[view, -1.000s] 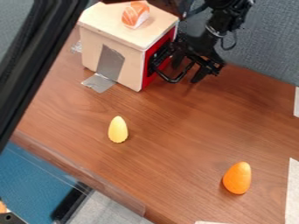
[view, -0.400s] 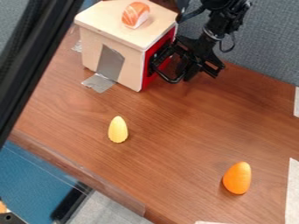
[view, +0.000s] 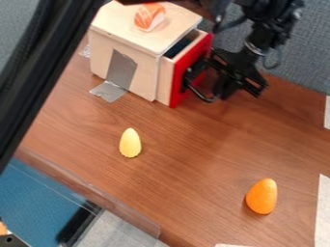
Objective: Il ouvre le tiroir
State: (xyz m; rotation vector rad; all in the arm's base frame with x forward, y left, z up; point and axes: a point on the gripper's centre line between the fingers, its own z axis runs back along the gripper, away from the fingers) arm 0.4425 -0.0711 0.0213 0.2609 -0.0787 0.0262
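Camera view: near the top, on a wood-toned table [view: 193, 154], a small pale wooden cabinet [view: 100, 58] with its drawer [view: 165, 79] standing partly open. Red front [view: 177, 89] well clear of the cabinet body, pale side wall exposed, dark interior visible between front and cabinet top. On that front, a black handle [view: 199, 94]; right at it, a black gripper [view: 238, 91], tilted downward from the arm [view: 261, 38] above. Closed on the handle. On the cabinet top, an orange-and-white toy sushi piece [view: 149, 17]. Grey tape [view: 121, 70] on the cabinet wall facing the lower left, with more grey tape [view: 108, 91] flat on the table at its foot. Out on the table, well apart from each other, a yellow rounded piece [view: 130, 143] below the cabinet and an orange egg-shaped piece [view: 262, 196] toward the lower right. Behind the arm, a grey partition [view: 303, 62]; across the upper left, a thick black bar [view: 45, 62] at a slant.
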